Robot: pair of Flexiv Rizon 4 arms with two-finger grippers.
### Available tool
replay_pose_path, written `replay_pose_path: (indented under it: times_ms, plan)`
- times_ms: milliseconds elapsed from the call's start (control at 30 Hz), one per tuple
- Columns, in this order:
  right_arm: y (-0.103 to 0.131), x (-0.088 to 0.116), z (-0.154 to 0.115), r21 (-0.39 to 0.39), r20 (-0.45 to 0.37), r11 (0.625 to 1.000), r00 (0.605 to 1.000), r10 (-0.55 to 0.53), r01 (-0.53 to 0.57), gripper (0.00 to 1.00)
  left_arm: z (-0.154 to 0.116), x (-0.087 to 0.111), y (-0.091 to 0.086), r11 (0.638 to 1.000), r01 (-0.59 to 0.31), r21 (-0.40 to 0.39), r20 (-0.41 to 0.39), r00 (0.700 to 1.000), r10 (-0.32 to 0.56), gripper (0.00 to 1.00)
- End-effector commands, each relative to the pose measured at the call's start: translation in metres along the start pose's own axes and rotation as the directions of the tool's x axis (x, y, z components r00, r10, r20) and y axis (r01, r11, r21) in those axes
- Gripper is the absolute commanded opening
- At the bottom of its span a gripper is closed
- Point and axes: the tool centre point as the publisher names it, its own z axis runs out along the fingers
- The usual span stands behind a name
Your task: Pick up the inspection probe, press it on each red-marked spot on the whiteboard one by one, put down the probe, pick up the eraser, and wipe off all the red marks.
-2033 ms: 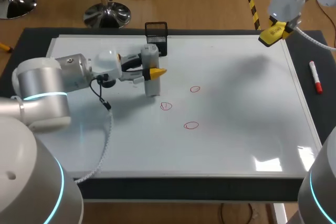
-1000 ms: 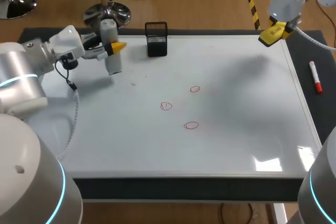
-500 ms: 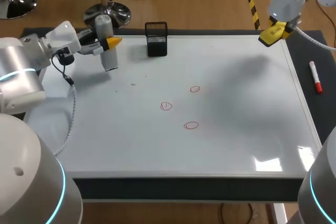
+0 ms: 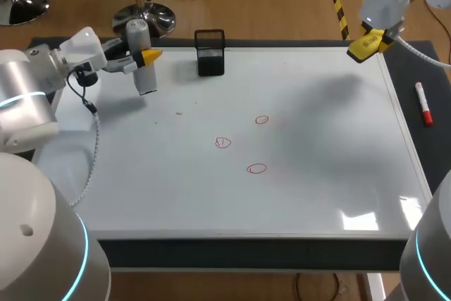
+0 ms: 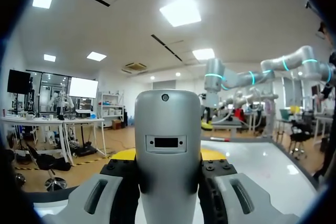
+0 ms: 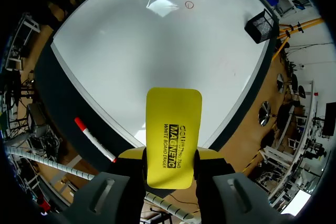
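My left gripper [image 4: 144, 58] pinches the grey inspection probe [image 4: 146, 81] between its fingers over the whiteboard [image 4: 317, 174], with a black mesh holder [image 4: 210, 53] just beside it and three red marks [image 4: 256, 168] well apart toward my right gripper [image 6: 169, 163], which clamps the yellow eraser [image 6: 173, 119] above the board's edge.

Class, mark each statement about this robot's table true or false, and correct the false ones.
1. The left claw is shut on the probe. True.
2. The right claw holds nothing. False: it grips the yellow eraser.
3. Three red marks show on the whiteboard. True.
4. The red marker lies on the whiteboard. False: it lies on the dark mat beside it.
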Motion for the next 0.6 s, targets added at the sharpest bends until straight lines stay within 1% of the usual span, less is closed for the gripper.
replay_pose_path:
  times_ms: [33, 267, 333, 367, 467, 600]
  plan:
    - [-0.001, 0.000, -0.001, 0.001, -0.004, 1.000, 1.000, -0.002, 0.002, 0.00, 0.000, 0.000, -0.001, 1.000, 0.000, -0.001, 0.000, 1.000, 0.000, 0.00]
    - [-0.001, 0.000, -0.001, 0.001, -0.004, 1.000, 1.000, -0.002, 0.002, 0.00, 0.000, 0.000, -0.001, 1.000, 0.000, -0.001, 0.000, 1.000, 0.000, 0.00]
    - [0.005, -0.002, 0.000, 0.001, -0.028, 0.999, 0.999, -0.042, 0.042, 0.00, 0.000, 0.000, -0.001, 1.000, 0.000, -0.001, 0.000, 1.000, 0.000, 0.00]
    - [0.009, -0.003, 0.002, -0.025, -0.021, 0.998, 0.998, -0.059, 0.058, 0.00, 0.000, 0.000, -0.001, 1.000, 0.000, -0.001, 0.000, 1.000, 0.000, 0.00]
    - [0.026, -0.005, 0.009, -0.065, -0.029, 0.992, 0.994, -0.106, 0.104, 0.00, 0.000, 0.000, -0.001, 1.000, 0.000, -0.001, 0.000, 1.000, 0.000, 0.00]
    - [0.054, -0.008, 0.018, -0.100, -0.045, 0.981, 0.984, -0.169, 0.164, 0.00, 0.000, 0.000, -0.001, 1.000, 0.000, -0.001, 0.000, 1.000, 0.000, 0.00]
